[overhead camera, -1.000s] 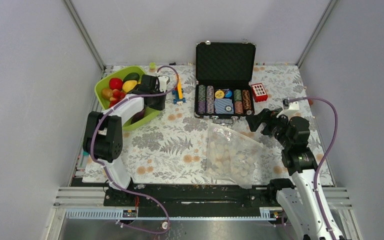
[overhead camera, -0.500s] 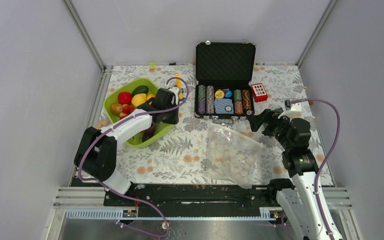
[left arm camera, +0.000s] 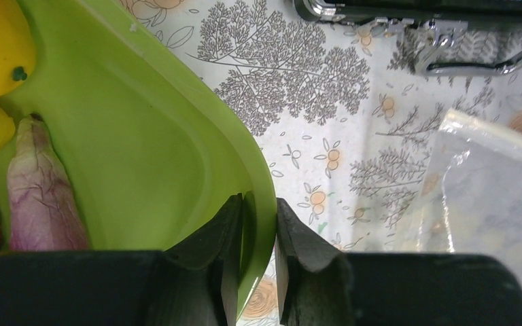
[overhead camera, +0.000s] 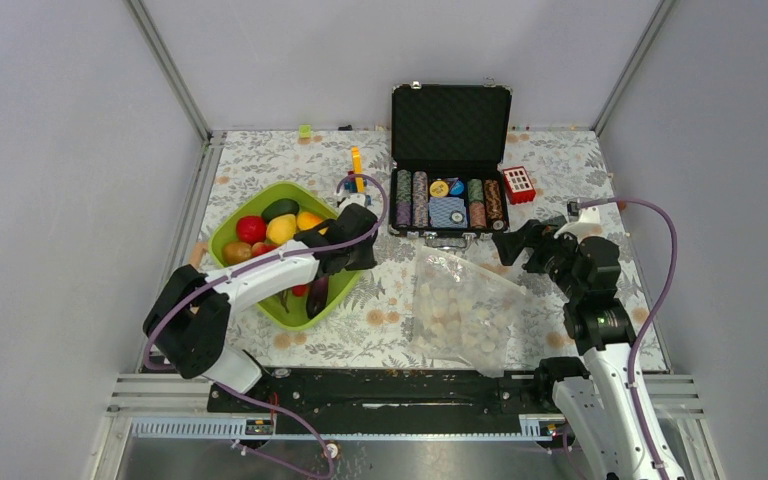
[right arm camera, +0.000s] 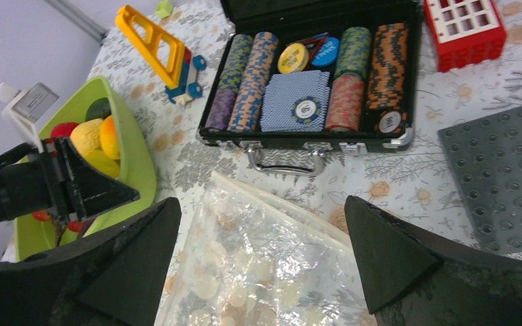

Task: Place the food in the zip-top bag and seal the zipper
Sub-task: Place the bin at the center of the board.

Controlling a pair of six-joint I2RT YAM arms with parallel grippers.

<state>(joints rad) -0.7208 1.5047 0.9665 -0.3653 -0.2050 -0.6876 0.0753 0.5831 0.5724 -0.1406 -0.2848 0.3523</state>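
Note:
The food, toy fruit and vegetables in red (overhead camera: 251, 228), yellow (overhead camera: 281, 230), dark green (overhead camera: 280, 208) and purple (overhead camera: 317, 298), lies in a lime-green tray (overhead camera: 225, 232). My left gripper (overhead camera: 352, 250) is shut on the tray's right rim. In the left wrist view the green rim (left arm camera: 262, 197) is pinched between the fingers of that gripper (left arm camera: 259, 227), and a purple vegetable (left arm camera: 41, 190) lies inside. The zip-top bag (overhead camera: 465, 305), clear with cream dots, lies flat right of the tray. My right gripper (overhead camera: 515, 243) hovers open over the bag's (right arm camera: 272, 265) far edge, jaws wide, holding nothing.
An open black case of poker chips (overhead camera: 448, 195) stands behind the bag, with a red block (overhead camera: 517, 183) to its right. A yellow and blue toy (overhead camera: 357, 170) lies left of the case. A grey studded plate (right arm camera: 503, 170) shows in the right wrist view.
The left gripper has dragged the tray with the food nearer and to the right, toward the bag. The right arm has barely moved.

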